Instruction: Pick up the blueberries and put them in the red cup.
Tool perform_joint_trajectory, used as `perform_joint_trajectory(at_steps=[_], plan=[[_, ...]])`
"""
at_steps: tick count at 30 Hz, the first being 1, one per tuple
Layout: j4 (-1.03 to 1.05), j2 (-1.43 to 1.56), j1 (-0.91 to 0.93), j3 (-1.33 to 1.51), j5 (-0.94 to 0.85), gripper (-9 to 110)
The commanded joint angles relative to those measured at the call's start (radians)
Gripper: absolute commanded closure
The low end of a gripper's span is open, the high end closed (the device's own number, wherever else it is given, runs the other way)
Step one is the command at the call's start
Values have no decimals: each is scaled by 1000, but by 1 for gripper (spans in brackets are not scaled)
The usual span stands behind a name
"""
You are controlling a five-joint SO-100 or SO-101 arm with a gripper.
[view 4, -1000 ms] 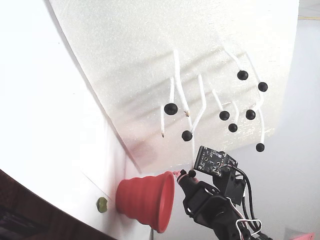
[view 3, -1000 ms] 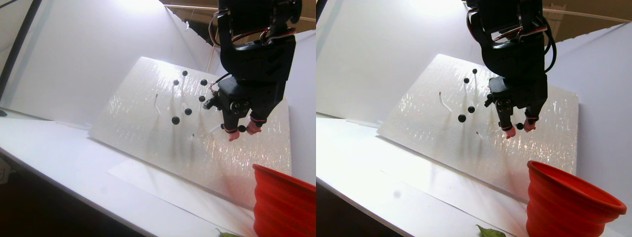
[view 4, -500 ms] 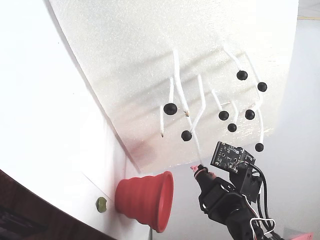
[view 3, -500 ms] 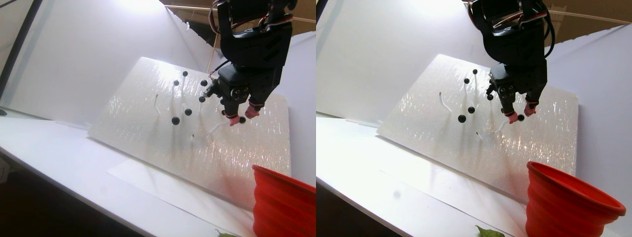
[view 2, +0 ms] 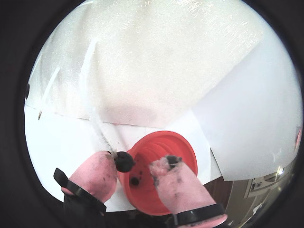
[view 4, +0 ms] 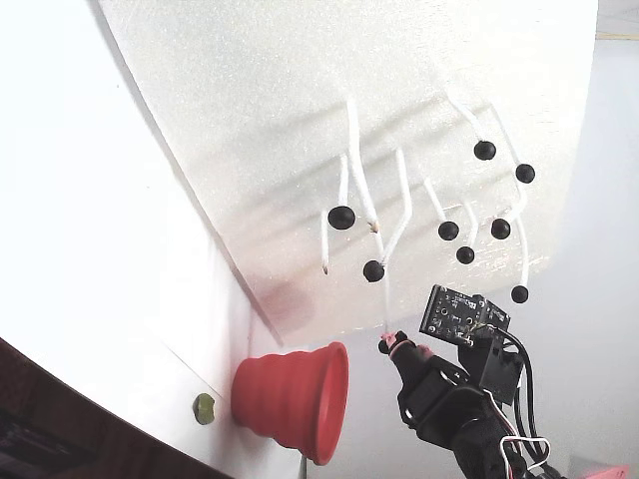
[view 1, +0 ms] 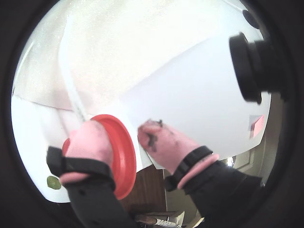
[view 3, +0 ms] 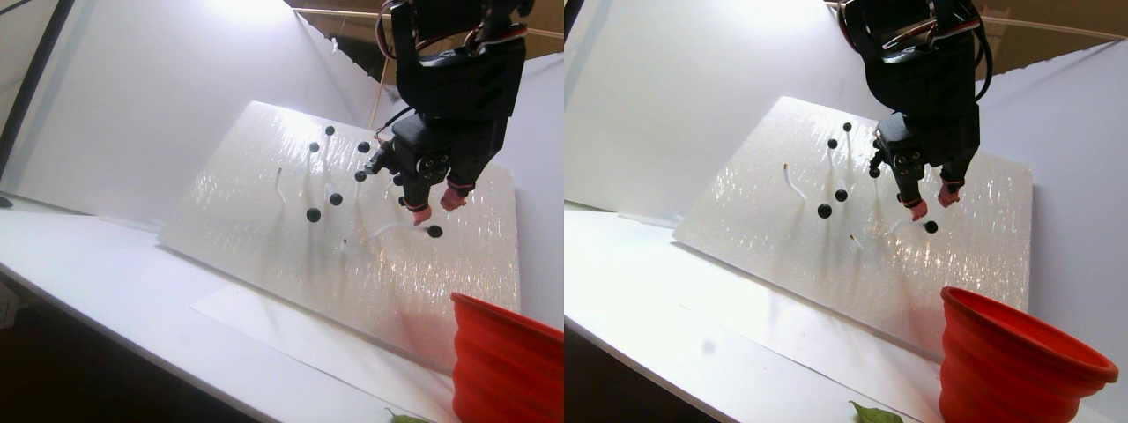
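Several blueberries (view 4: 448, 231) sit on thin white stems sticking out of a white foam board (view 3: 264, 211). One blueberry (view 3: 434, 231) on its bent stem hangs just below my gripper (view 3: 436, 206). In a wrist view this blueberry (view 2: 125, 161) touches the left pink fingertip (view 2: 97, 173), with a wide gap to the right fingertip (view 2: 173, 178). My gripper (view 2: 137, 164) is open and holds nothing. The red cup (view 3: 1013, 361) stands below at the right, and behind the fingers (view 1: 90, 142) in the other wrist view. A small dark spot (view 2: 135, 181) lies inside the cup (view 2: 161, 156).
The foam board leans against a white backdrop (view 3: 132, 97) on a white table (view 3: 106, 273). A small yellow-green blob (view 4: 204, 407) lies by the cup (view 4: 295, 399) near the table's edge. A green leaf (view 3: 872, 412) lies at the front beside the cup.
The gripper has risen along the board. The blueberry that sat between the fingertips a second ago is now out of them, on its stem just below.
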Motion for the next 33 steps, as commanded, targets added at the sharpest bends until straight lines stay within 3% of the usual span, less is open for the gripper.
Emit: perform_joint_trajectory(at_steps=[1, 33], plan=[[-35, 38, 48, -2, -14, 87], [-69, -25, -11, -43, -3, 86]])
